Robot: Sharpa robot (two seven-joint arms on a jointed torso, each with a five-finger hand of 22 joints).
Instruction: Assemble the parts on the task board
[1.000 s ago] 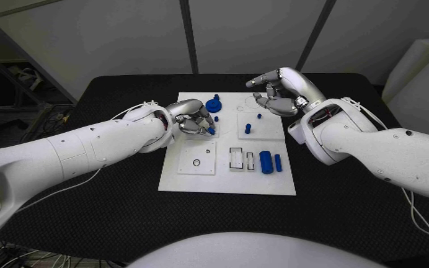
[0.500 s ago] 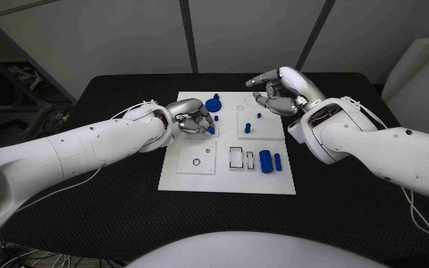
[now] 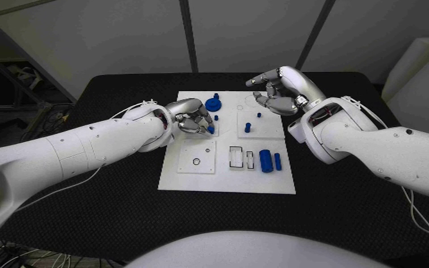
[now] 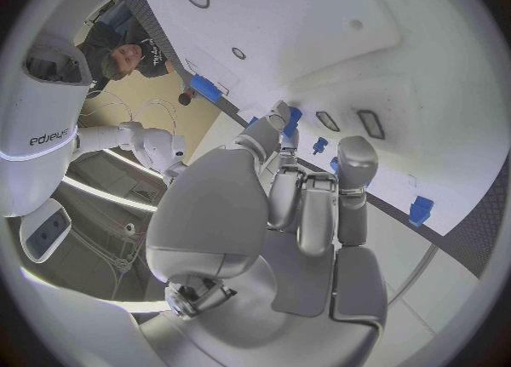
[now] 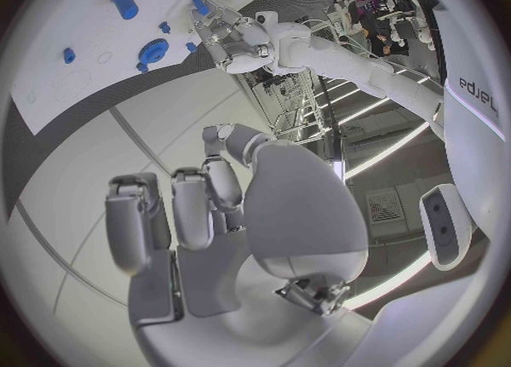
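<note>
Left hand (image 3: 192,121) pinching one small blue part (image 3: 211,129) over task board (image 3: 179,181), right hand (image 3: 281,94) curled, holding nothing

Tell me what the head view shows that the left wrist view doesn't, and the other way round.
Head view alone: the whole task board on the black table, the two blue cylinders lying side by side at its near right, and the right hand raised over the far right corner.

Left wrist view alone: the left hand's palm side, fingers curled inward.

Both: the left hand and a small blue part at its fingertips.
</note>
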